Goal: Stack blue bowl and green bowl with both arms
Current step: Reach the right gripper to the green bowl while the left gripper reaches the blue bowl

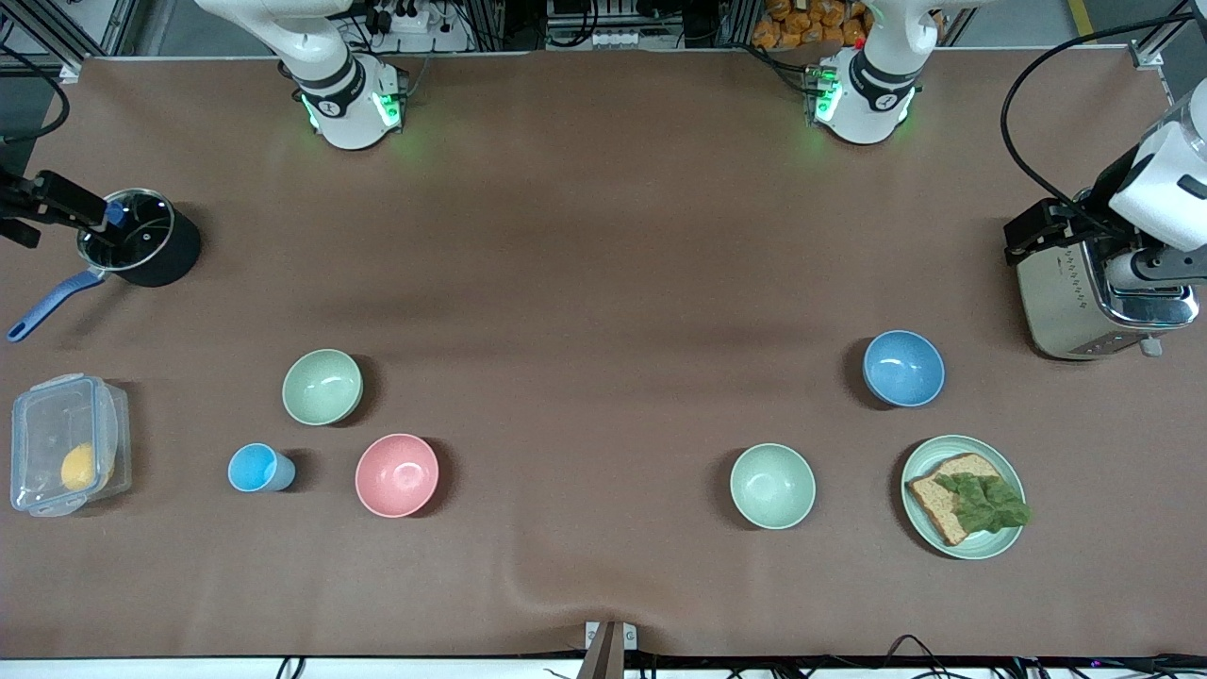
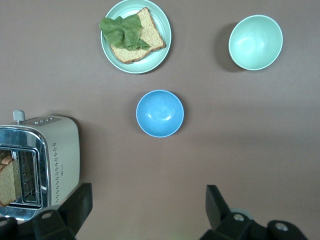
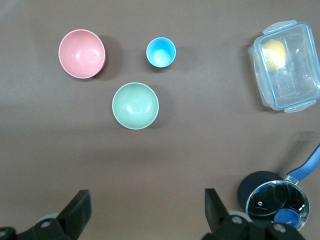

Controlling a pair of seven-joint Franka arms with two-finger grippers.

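The blue bowl (image 1: 903,368) (image 2: 160,113) stands upright toward the left arm's end of the table, beside the toaster. The green bowl (image 1: 322,387) (image 3: 135,105), dull sage, sits upright toward the right arm's end, farther from the front camera than the pink bowl. My left gripper (image 1: 1037,231) (image 2: 148,195) hangs high beside the toaster, open and empty. My right gripper (image 1: 57,203) (image 3: 147,197) hangs high over the pot's edge, open and empty. Neither gripper touches a bowl.
A paler mint bowl (image 1: 772,486) (image 2: 255,42) and a mint plate (image 1: 1000,547) with bread and lettuce sit near the blue bowl. The toaster (image 1: 1075,302), a pink bowl (image 1: 397,475), light-blue cup (image 1: 259,468), lidded pot (image 1: 141,236) and clear box (image 1: 66,443) stand around.
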